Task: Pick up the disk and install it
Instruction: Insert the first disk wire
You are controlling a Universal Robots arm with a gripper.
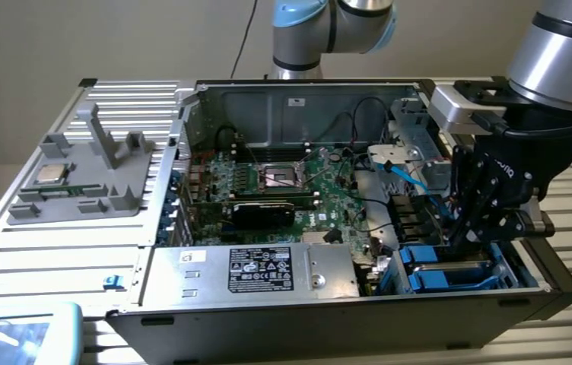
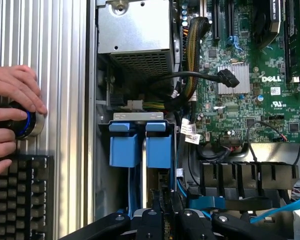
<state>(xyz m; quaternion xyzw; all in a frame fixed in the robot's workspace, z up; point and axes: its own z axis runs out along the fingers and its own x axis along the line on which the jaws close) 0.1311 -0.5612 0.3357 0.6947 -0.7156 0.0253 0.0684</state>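
Observation:
The disk [image 2: 160,150] stands on edge in the drive bay of the open computer case [image 1: 164,304]. It shows a bright blue carrier with end tabs, and a second blue carrier [image 2: 124,146] sits right beside it. My gripper [image 2: 169,220] reaches down into that bay, its black fingers [image 2: 152,217] close together on the blue rails of the disk. In the exterior view the gripper [image 1: 474,242] is low in the case's corner at the exterior view's right, just above the blue carriers [image 1: 446,275].
The motherboard [image 1: 286,186] with loose black cables fills the case's middle, and a silver power supply box [image 1: 255,270] lies along the front. A grey fixture [image 1: 83,182] holding a square chip [image 1: 52,173] rests outside. A person's hands [image 2: 12,107] hold a knob above a keyboard [image 2: 17,195].

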